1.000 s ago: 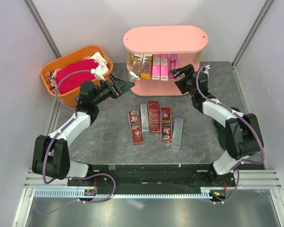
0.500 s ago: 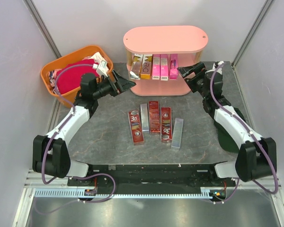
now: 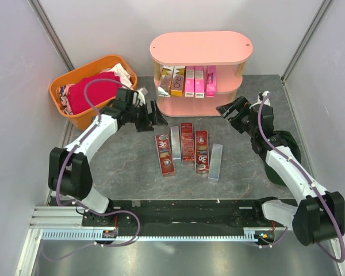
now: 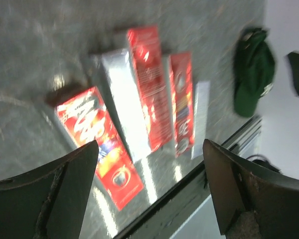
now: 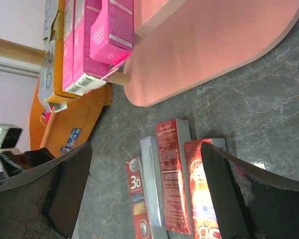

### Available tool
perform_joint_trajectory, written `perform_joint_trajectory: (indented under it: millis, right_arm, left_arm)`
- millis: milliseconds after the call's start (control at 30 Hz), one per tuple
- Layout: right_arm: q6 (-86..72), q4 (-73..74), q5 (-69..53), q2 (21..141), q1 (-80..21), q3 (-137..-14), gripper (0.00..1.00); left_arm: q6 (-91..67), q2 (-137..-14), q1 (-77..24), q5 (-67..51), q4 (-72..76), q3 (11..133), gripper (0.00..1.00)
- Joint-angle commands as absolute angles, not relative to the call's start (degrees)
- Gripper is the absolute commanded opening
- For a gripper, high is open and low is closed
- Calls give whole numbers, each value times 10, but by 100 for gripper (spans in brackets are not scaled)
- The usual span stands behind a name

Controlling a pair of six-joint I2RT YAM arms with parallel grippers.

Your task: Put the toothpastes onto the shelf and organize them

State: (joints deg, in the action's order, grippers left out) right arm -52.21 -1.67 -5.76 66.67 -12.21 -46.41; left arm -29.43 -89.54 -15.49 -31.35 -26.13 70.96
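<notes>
The pink shelf (image 3: 201, 49) stands at the back. Its middle tier holds a silver-grey carton (image 3: 165, 80), a yellow one (image 3: 177, 80) and three pink ones (image 3: 199, 81), also in the right wrist view (image 5: 112, 25). Several toothpastes lie side by side on the table: red (image 3: 164, 154), silver (image 3: 175, 142), red (image 3: 187, 141), red (image 3: 202, 152), silver (image 3: 215, 162). My left gripper (image 3: 155, 119) is open and empty above the table, just left of the row (image 4: 150, 149). My right gripper (image 3: 224, 109) is open and empty, right of the shelf's foot (image 5: 145, 149).
An orange basket (image 3: 86, 86) with a red cloth (image 3: 89, 92) stands at the back left, behind my left arm. A dark green cap (image 3: 284, 146) lies at the right under my right arm. Grey walls close in on both sides.
My left gripper has swung from beside the basket down toward the cartons on the table. My right gripper has pulled back from the shelf's middle tier, toward the near right.
</notes>
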Motion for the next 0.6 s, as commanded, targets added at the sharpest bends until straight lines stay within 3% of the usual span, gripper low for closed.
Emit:
perform_joint_trajectory:
  millis: [0,200,567]
  right_arm:
    - [-483,13,-62,627,-121,-445,98]
    - [-471,25,-67,615,-122,-433,98]
    - [-469,6,-91,642,-121,-416,98]
  left_arm:
    - [-269,-901,-225,-239,-320,687,91]
    - [-301,-961,-299,-144,-326,688,88]
    - [-327,-946,-305,-23,-330,659,85]
